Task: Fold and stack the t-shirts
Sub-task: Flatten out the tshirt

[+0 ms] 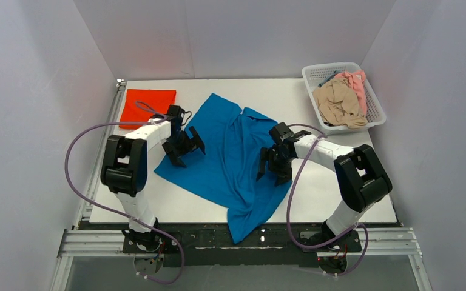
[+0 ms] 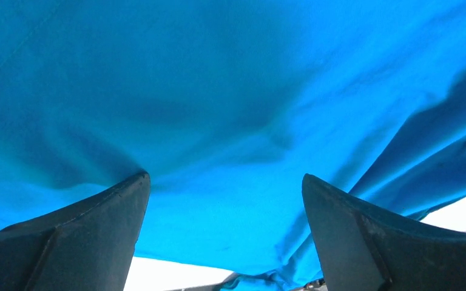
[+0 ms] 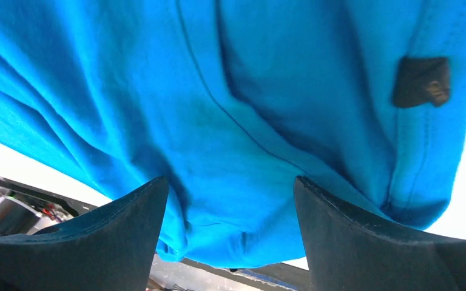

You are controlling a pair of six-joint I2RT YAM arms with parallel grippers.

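Now the left hand [image 1: 187, 151] and right hand [image 1: 272, 171] are released, spread wide over the blue shirt [image 1: 230, 151] on the table [image 1: 267, 91].

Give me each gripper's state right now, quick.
Left gripper: open, holding nothing, over the blue t-shirt.
Right gripper: open, holding nothing, over the blue t-shirt too.

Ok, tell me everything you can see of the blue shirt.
The blue shirt is bright soft cloth, spread but wrinkled and skewed on the white table, creased down its middle, one corner past the near edge. A small dark tag shows. The left gripper and right gripper are over it, fingers open.
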